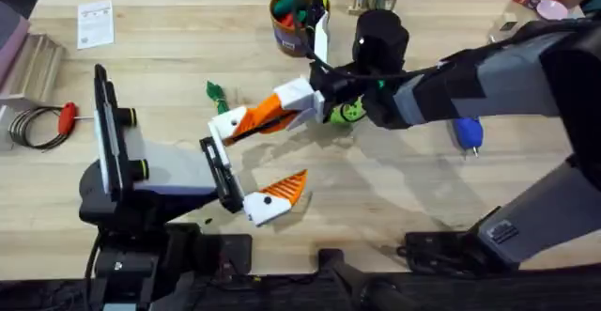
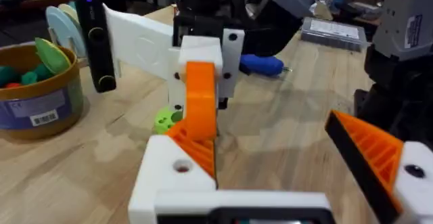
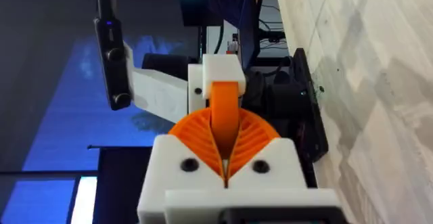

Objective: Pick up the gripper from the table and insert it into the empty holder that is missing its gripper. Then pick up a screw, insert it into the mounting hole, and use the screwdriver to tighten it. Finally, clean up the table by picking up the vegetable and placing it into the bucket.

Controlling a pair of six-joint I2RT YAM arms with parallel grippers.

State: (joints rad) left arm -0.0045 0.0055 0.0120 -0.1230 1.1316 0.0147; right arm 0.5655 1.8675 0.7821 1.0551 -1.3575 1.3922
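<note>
Closest under the overhead camera, the right arm [image 1: 488, 76] reaches in from the desk's [image 1: 169, 38] right edge to its middle. The right hand [image 1: 299, 100] is closed on the gripper [image 1: 258, 114]. The gripper's long axis slants from the desk's near-left toward its far-right, and its free end touches the holder [image 1: 223, 128], the bare white finger mount of the left hand [image 1: 252, 161]. That hand is spread wide. Its other finger, with an orange tip, lies well apart nearer the front edge, and nothing sits between the two. The coming move turns on this line-up: the holder lies straight along the gripper's axis from the right hand, so I judge the push should run along that slant, toward the near-left.

The vegetable [image 1: 216, 93] lies just beyond the holder, toward the far edge. The bucket [image 1: 296, 15] stands near the far edge at the middle. The screwdriver [image 1: 468, 132] lies toward the right edge, under the right arm.

From the left wrist, the holder shows a round mounting hole on its face. The orange gripper rises from beside it into the right hand's white fingers. Whether it is fully seated I cannot tell.

From the right wrist, the orange ribbed pads are pressed on the gripper from both sides. It points straight away from them into the white holder beyond, so the axis looks true, not skewed.
</note>
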